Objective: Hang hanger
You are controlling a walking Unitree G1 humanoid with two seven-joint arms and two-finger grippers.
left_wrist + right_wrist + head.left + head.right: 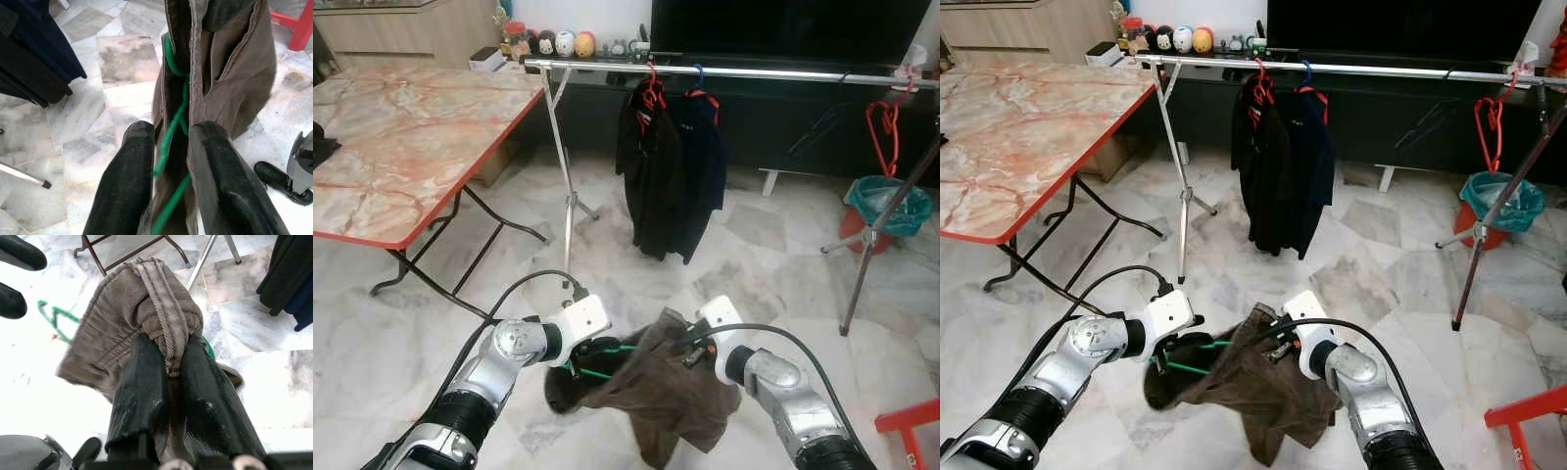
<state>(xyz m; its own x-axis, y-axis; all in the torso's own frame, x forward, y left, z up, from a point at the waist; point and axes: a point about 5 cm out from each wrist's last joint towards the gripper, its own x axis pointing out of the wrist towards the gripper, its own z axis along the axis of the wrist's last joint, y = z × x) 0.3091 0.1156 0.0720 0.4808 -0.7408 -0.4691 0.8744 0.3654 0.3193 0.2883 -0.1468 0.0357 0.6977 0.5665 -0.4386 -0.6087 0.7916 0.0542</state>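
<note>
A brown garment (651,392) hangs low over the marble floor on a green hanger (595,373), held by my right gripper. My left gripper (579,364) is open around the green hanger (171,137) and the cloth edge beside it. My right gripper (690,345) is shut on a bunched fold of the brown garment (156,298). The clothes rail (754,71) runs across the room ahead, well above and beyond both grippers. It carries a black garment (646,166) on a red hanger and a navy garment (705,166) on a blue one.
An empty red hanger (884,127) hangs near the rail's right end. A marble-topped folding table (401,137) stands at the left, beside the rail's stand (570,186). A teal bucket (891,206) sits at the right, and a red stool (911,421) at the lower right.
</note>
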